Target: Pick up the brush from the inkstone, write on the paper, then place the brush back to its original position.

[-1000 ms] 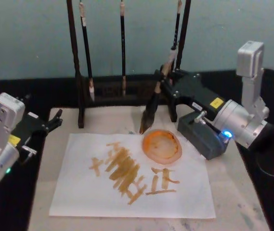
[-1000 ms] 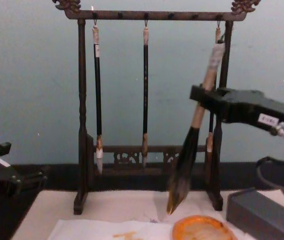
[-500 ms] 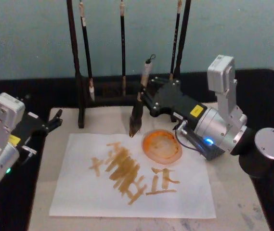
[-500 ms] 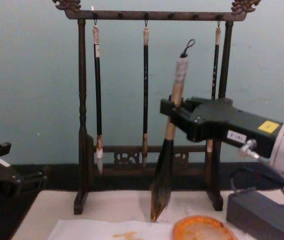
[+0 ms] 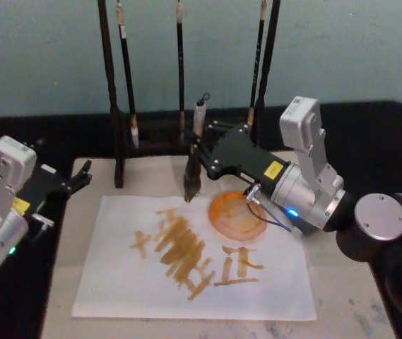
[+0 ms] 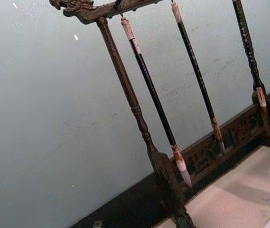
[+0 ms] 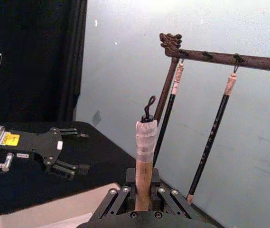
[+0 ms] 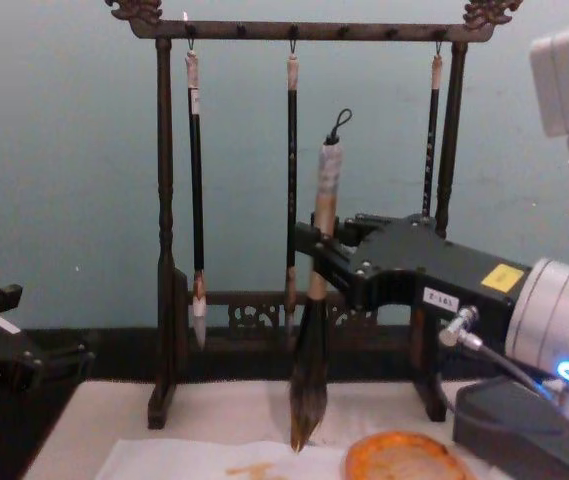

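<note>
The paper (image 5: 116, 282) lies nearest, its middle crowded with orange strokes (image 5: 179, 251). The round, orange-stained inkstone (image 5: 237, 215) sits at its far right. Just beyond, the right gripper (image 5: 196, 150) pinches the brush (image 5: 190, 182) by its pale handle. The brush is upright, tuft down at the sheet's far edge beside the inkstone; whether the tip touches the paper cannot be told. The left gripper (image 5: 75, 178) sits parked at the table's left, fingers apart. Behind stands the rack (image 8: 164, 250) of three thin brushes (image 8: 195, 200). The likely risks: a heavy press could drag or wrinkle the loose sheet, the arm could nudge the inkstone, or the handle top could clip the hanging brushes.
</note>
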Robot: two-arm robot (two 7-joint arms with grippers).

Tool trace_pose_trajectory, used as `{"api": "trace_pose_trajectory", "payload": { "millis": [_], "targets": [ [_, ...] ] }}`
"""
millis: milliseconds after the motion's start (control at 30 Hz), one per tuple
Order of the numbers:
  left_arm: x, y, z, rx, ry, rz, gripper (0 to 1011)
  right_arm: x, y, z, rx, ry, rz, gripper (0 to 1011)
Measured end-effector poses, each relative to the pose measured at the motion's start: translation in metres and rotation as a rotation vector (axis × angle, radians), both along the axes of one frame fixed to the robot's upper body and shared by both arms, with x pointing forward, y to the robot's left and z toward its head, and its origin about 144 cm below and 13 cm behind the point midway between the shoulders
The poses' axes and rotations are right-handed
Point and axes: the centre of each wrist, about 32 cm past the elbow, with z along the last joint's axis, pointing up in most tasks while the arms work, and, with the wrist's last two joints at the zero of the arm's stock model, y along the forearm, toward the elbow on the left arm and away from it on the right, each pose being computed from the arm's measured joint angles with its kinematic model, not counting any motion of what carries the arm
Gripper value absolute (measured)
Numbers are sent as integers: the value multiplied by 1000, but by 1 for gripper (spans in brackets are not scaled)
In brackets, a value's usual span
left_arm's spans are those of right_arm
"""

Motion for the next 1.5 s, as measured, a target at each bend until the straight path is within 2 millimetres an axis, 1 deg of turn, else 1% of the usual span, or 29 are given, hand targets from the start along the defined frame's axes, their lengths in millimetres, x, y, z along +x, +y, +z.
{"api": "trace_pose_trajectory", "payload": {
  "millis": [500,933,1500],
  "targets": [
    [0,0,0,0,0,0,1009,-3,5,-4,-19,-7,16,175],
    [0,0,0,0,0,0,1010,-4,7,-3,-19,-11,23,175],
    [0,0,0,0,0,0,1010,-6,5,-4,-38,0,26,175]
  ]
}}
